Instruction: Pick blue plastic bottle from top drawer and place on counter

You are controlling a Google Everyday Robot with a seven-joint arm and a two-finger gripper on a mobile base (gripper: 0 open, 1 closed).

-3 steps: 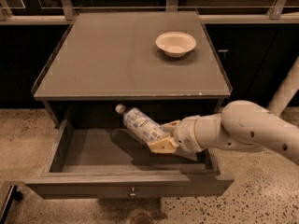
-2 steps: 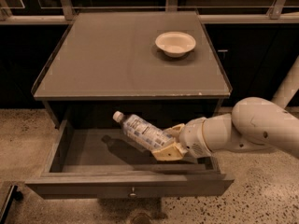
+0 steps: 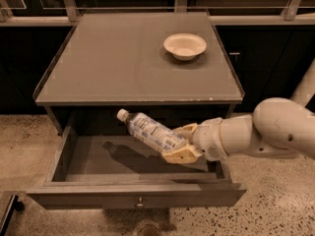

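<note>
Speckled stone floor (image 3: 275, 200) surrounds a grey-brown cabinet. Its top drawer (image 3: 59, 156) stands pulled out below the front edge of the tabletop (image 3: 113, 63), with a small knob (image 3: 140, 201) at mid-panel. The white arm (image 3: 275, 127) reaches in from the right. Its gripper (image 3: 179, 142) hangs over the right half of the drawer, jaws closed on the base end of the blue plastic bottle (image 3: 150, 131).

The bottle is airborne and tilted. Its cap points up and left, just beneath the tabletop's front edge, and its shadow falls on the drawer floor. A white bowl (image 3: 184, 45) sits toward the far right corner of the tabletop.

The step in hand is judged to be the lift and carry.

- **Clearing the edge:** the cap end should draw back toward the drawer front before rising, so it does not catch the front edge or its thin rim.
- **Handling:** a hold this near the base lets a light bottle pivot, so slow, steady motion suits it.
- **Placing:** the bare area near the front edge, well apart from the bowl, looks the safest spot.
</note>
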